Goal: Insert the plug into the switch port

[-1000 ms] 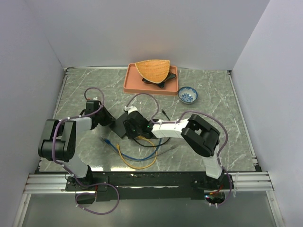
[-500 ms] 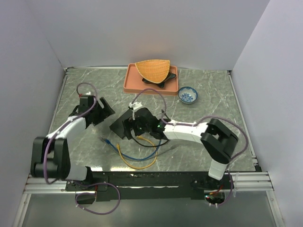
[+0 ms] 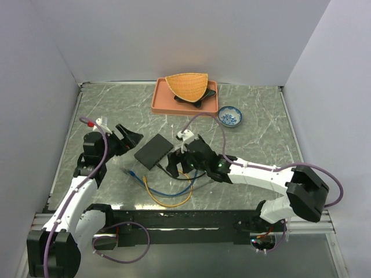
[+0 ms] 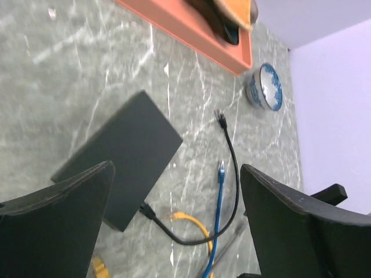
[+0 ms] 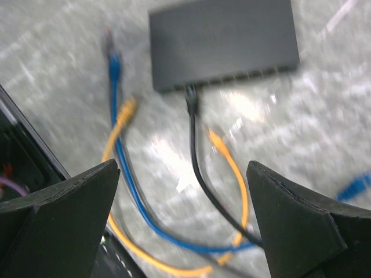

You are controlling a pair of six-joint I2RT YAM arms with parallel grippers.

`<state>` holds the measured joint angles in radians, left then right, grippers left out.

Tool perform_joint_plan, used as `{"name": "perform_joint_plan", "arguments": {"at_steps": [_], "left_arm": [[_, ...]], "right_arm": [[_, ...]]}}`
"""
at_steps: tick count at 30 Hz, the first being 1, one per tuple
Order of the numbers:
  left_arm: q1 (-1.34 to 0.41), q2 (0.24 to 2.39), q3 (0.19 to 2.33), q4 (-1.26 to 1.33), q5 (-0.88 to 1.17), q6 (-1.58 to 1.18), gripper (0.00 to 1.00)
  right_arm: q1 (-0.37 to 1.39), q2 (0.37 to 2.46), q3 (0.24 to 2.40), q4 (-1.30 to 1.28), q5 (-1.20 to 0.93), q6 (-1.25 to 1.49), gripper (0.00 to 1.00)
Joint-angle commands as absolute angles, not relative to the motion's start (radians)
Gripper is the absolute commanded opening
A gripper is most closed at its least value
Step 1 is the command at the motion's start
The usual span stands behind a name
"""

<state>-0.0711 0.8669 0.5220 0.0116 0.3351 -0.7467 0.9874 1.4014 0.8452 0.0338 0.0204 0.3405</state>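
A: Top view, near edge first. What's by the bases?
B: Loose leads on the surface (image 3: pixel 261 145): yellow cable (image 5: pixel 232 168) and blue cable (image 5: pixel 117 133), both w/ free ends.
A: Next out?
B: Right pincer (image 3: pixel 175 163), spread wide, nothing in it. The switch (image 3: pixel 153 152) lies flat just beside it, approx. 10 o'clk.
A: Switch axis?
B: Long axis runs approx. 1:30–7:30. Socket row is on the long side facing 4–5 o'clk, i.e. toward the right pincer. Black plug (image 5: pixel 190 99) sits up against that row, and its black cable (image 4: pixel 235 168) loops off toward 3–4 o'clk. Looks seated, but the wrist view's blurred, so can't tell if it's fully home.
A: Left pincer?
B: Left pincer (image 3: pixel 127 139) is approx. 10 o'clk from the switch, near its plain back side. Also spread & empty.
A: Which arm for a follow-up push?
B: Right, imo. It's on the socket side, and the push would go approx. 10–11 o'clk, square to the long axis. Left could only brace from behind.
A: Far end?
B: Orange tray (image 3: pixel 159 101) w/ wicker basket (image 3: pixel 186 86) at 12, blue-and-white bowl (image 3: pixel 231 116) at 1. Well apart.
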Motion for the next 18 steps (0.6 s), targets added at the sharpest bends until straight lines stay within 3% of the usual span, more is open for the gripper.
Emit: {"name": "perform_joint_plan", "arguments": {"at_steps": [1, 9, 18], "left_arm": [[-0.069, 0.859, 0.477, 0.127, 0.387, -0.813, 0.96], [-0.069, 1.017, 0.640, -0.110, 0.244, -0.785, 0.97], [-0.069, 0.980, 0.649, -0.169, 0.149, -0.773, 0.97]], "right_arm": [[0.980, 1.347, 0.758, 0.070, 0.038, 0.339, 0.99], [1.063, 1.407, 0.828, 0.020, 0.084, 0.331, 0.95], [1.227, 1.618, 1.031, -0.061, 0.170, 0.287, 0.91]]}}
